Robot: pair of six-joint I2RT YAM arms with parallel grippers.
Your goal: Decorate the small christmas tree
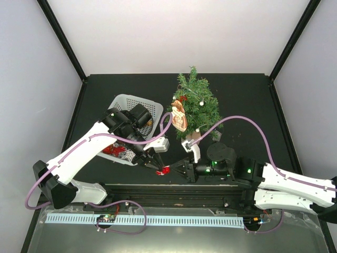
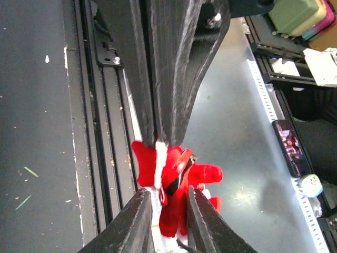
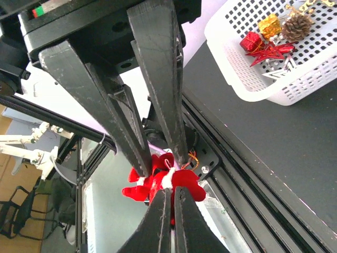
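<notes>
Nearest, well in front of the small christmas tree [image 1: 197, 103] and a little to its left, both grippers meet on a red and white ornament [image 1: 165, 171]. The right gripper [image 3: 171, 192] is pinched tight on the ornament's white trim. The left gripper [image 2: 168, 191] has its jaws a narrow gap apart with the ornament between them; whether they press on it I cannot tell. Farther back, left of the tree, sits a white basket [image 1: 126, 98] holding more decorations. The tree itself stands upright, farthest back, with a tan ornament [image 1: 179, 117] hanging on its left side.
</notes>
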